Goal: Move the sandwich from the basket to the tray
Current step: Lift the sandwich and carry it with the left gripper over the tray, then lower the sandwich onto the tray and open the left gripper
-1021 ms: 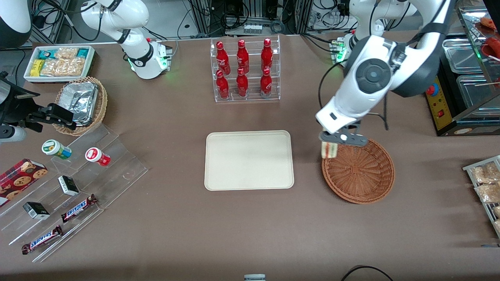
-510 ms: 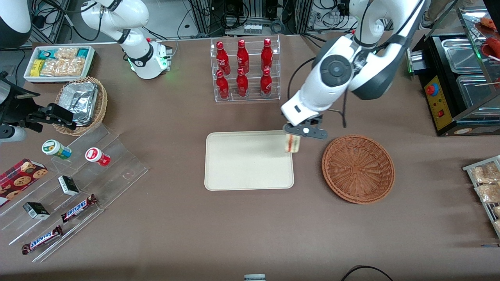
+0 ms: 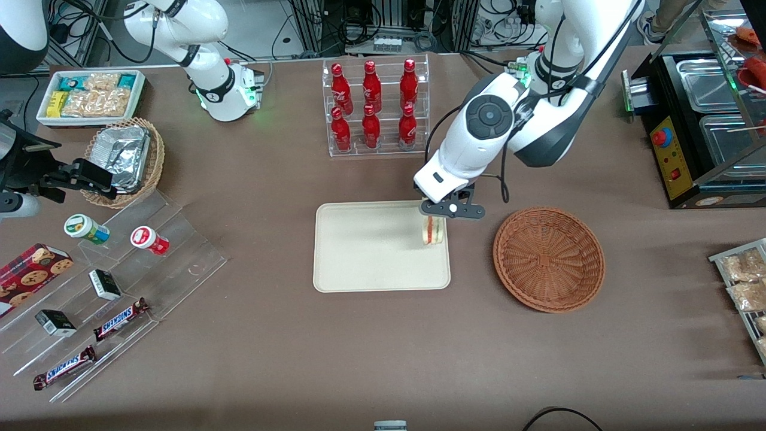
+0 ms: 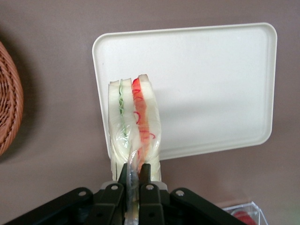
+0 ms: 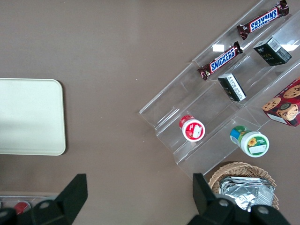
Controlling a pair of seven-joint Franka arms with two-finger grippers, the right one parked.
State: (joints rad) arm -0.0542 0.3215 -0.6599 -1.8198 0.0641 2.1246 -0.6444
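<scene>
Your gripper (image 3: 435, 216) pinches the sandwich (image 3: 433, 230) by its wrapper, hanging it over the tray (image 3: 371, 251) at the edge facing the basket (image 3: 549, 258), near the corner toward the bottle rack (image 3: 376, 108). The wedge points straight down from the fingers, so you likely only need to lower it.

Wrapped sandwich (image 3: 433, 230) hangs over tray (image 3: 359, 251) edge nearest empty basket (image 3: 549, 259)
</scene>
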